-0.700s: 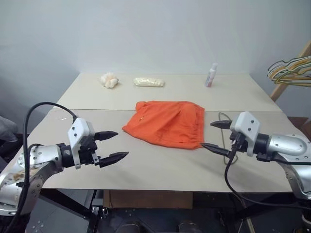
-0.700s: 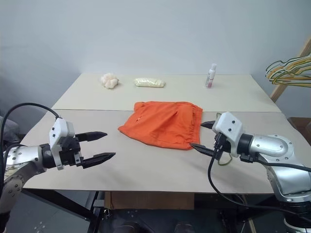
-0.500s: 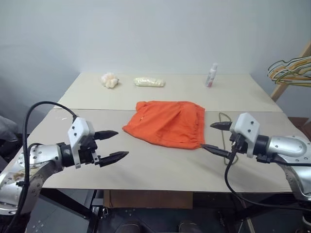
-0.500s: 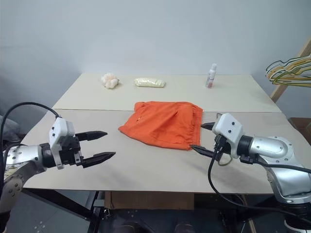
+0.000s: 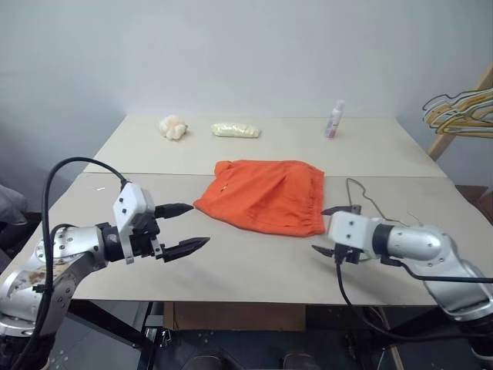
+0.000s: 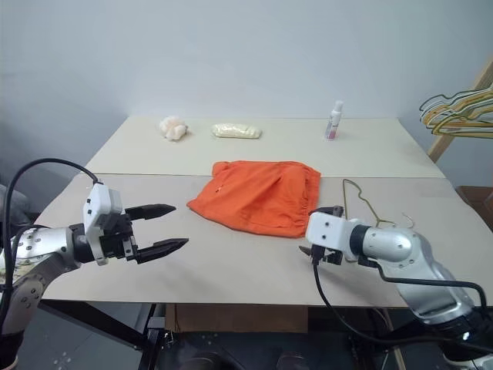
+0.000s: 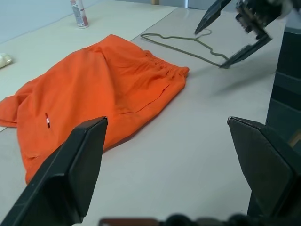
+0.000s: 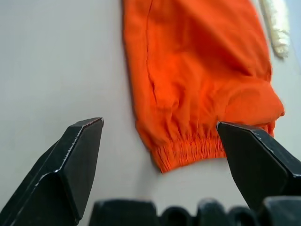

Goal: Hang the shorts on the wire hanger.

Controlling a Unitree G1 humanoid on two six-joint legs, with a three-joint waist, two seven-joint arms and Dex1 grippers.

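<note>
Shorts (image 5: 264,194) flat mid-table, waistband edge twd R side; hanger (image 6: 368,207) lies on table just beside that edge, hook away from the shorts. L gripper (image 5: 182,227) wide open, empty, hovering well apart from cloth on L. R gripper (image 6: 315,230) also wide open, empty, near waistband corner. Cloth looks light, floppy, will sag + bunch; prob. best pinched at elastic waistband (image 8: 188,151), thickest bit. Hanger thin, stiff, low on table, likely fiddly to pinch; take by hook or shoulder.
</note>
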